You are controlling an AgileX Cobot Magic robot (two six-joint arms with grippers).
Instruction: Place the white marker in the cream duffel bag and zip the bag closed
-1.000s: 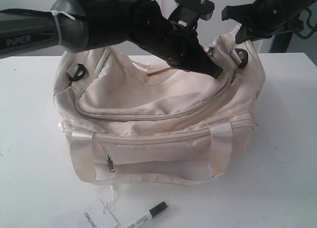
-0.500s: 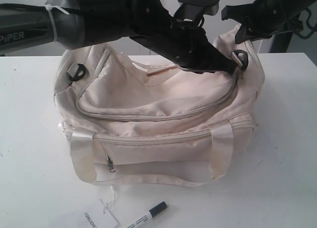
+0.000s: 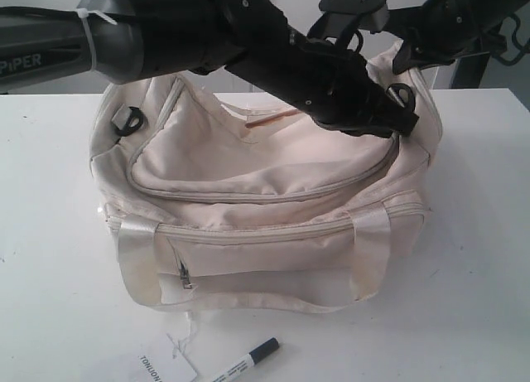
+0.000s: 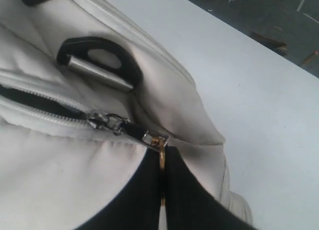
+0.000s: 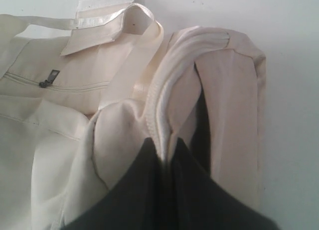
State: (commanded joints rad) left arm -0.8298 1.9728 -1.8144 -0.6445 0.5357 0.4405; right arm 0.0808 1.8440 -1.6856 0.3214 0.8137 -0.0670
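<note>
Cream duffel bag (image 3: pixel 265 175) looks mid-unzip: you're pinching its gold ring pull (image 4: pixel 161 149) in the left gripper (image 4: pixel 162 160), right gripper (image 5: pixel 167 147) clamping the bag's end fabric. White marker (image 3: pixel 244 364) is lying on the table (image 3: pixel 480 274) out front; next you're needing a wider opening.

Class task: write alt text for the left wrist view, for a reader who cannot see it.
The left hand pinches the gold ring pull of the zipper on the bag; a dark gap shows behind the slider. A black D-ring sits nearby, and the white table lies beyond.
</note>
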